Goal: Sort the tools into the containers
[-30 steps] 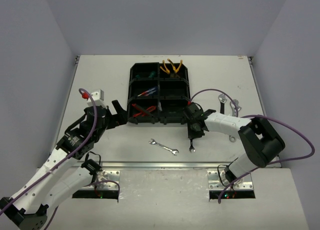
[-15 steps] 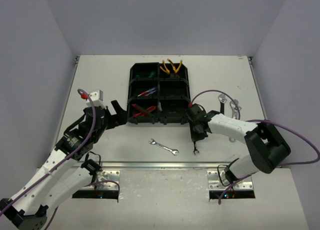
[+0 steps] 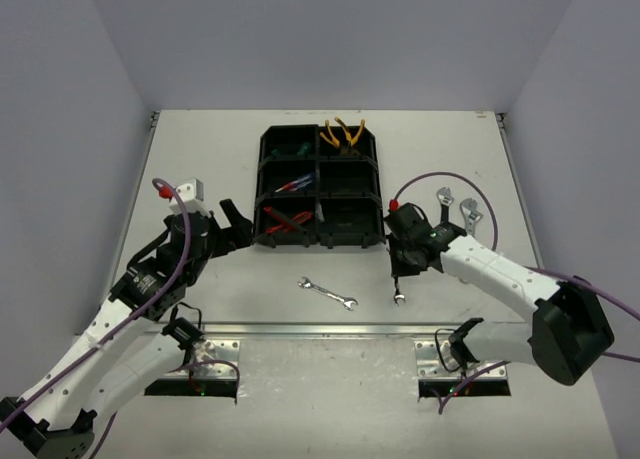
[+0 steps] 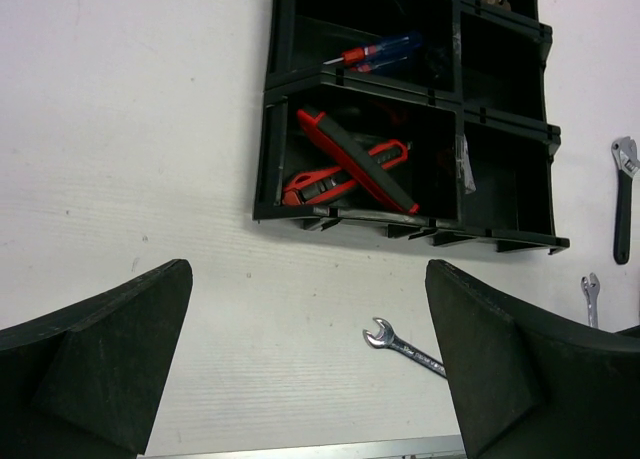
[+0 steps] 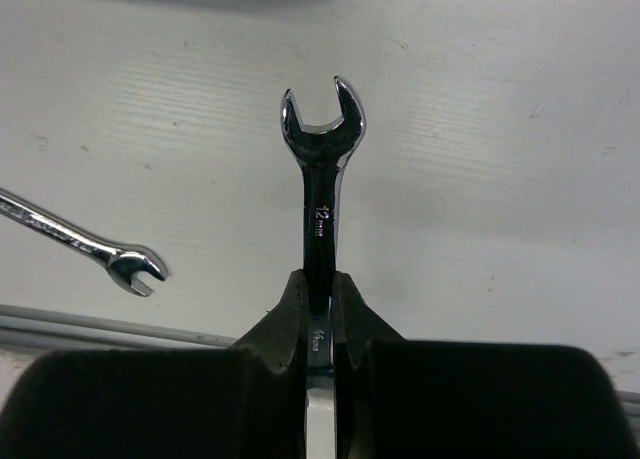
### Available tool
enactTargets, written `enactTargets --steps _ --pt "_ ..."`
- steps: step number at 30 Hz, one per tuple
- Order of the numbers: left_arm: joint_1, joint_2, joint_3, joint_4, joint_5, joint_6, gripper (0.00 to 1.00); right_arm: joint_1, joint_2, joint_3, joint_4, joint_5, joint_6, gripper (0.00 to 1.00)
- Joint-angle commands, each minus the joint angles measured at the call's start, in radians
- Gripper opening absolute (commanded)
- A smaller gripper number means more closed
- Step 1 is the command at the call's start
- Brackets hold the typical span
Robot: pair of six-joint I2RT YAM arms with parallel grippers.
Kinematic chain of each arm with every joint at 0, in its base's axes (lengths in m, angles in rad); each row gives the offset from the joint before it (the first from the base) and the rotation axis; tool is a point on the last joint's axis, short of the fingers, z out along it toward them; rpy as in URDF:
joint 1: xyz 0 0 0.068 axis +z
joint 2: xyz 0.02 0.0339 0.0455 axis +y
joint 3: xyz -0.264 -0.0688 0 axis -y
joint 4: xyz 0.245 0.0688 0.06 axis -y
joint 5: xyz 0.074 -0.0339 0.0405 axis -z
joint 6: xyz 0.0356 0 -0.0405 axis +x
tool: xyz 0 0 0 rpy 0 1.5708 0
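The black organizer tray (image 3: 320, 241) stands mid-table. It holds yellow pliers (image 3: 343, 134), screwdrivers (image 3: 292, 186) and a red-black utility knife (image 3: 285, 220), which also shows in the left wrist view (image 4: 355, 159). My right gripper (image 3: 401, 269) is just off the tray's front right corner. It is shut on a silver wrench (image 5: 322, 169), held by its shank with the open end pointing away (image 3: 399, 297). A second silver wrench (image 3: 328, 294) lies on the table in front of the tray. My left gripper (image 3: 232, 224) is open and empty, left of the tray.
Two adjustable wrenches (image 3: 443, 204) (image 3: 468, 212) lie on the table right of the tray, behind my right arm. A purple cable (image 3: 430, 179) loops over them. The table's metal front edge (image 3: 330, 329) runs just in front of the loose wrench.
My right gripper has moved up and slightly right, carrying the wrench. The left arm has barely moved.
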Motion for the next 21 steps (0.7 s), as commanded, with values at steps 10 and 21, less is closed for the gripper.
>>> enactTargets --steps 10,21 --pt "-0.003 -0.003 -0.001 0.032 -0.011 -0.003 1.00 -0.019 0.106 0.408 0.110 0.039 -0.319 0.00" --pt "-0.003 -0.013 -0.006 0.042 0.007 0.006 1.00 -0.141 0.634 0.991 0.147 0.004 -0.760 0.00"
